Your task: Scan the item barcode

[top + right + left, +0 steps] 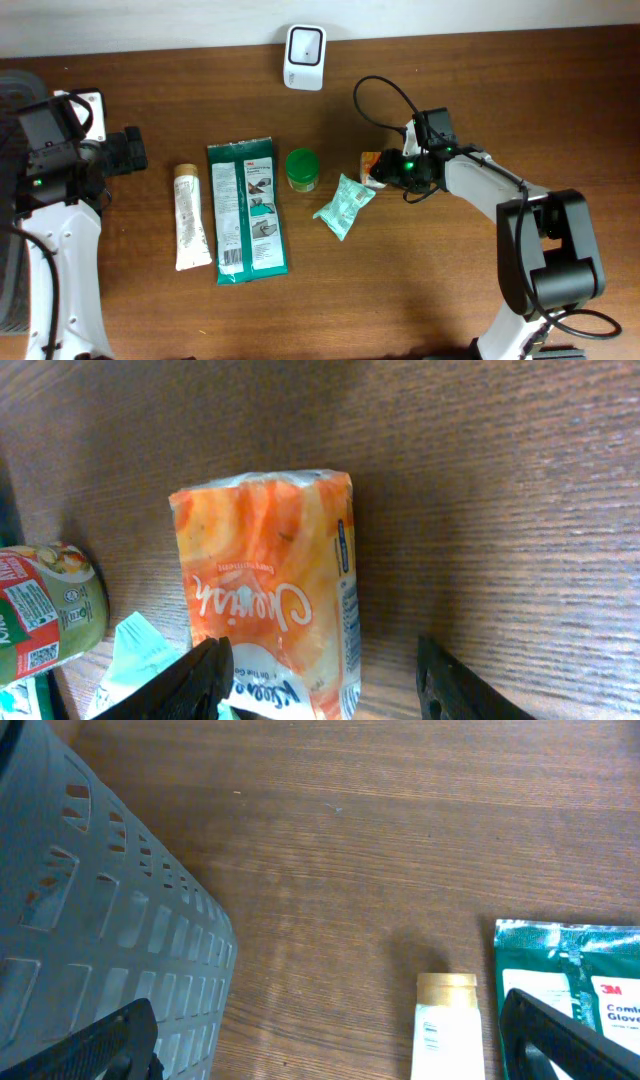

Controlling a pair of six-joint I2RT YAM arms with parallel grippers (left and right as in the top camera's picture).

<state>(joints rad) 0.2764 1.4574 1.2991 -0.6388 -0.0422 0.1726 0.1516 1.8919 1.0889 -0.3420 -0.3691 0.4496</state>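
two tools seen | right tool [320, 655]: fingers [200, 685] apart, straddling orange packet [270, 590] lying on table [500, 480], not yet clamped | left tool [325, 1010]: fingers spread wide, empty | advice: centre packet, close gently, keep barcode side clear for scanner [303, 55]

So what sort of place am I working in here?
Likely a mock shop checkout on a wooden table: a white barcode scanner at the back edge, packaged goods such as the glove packet and tube laid out, and a grey plastic basket at the left.
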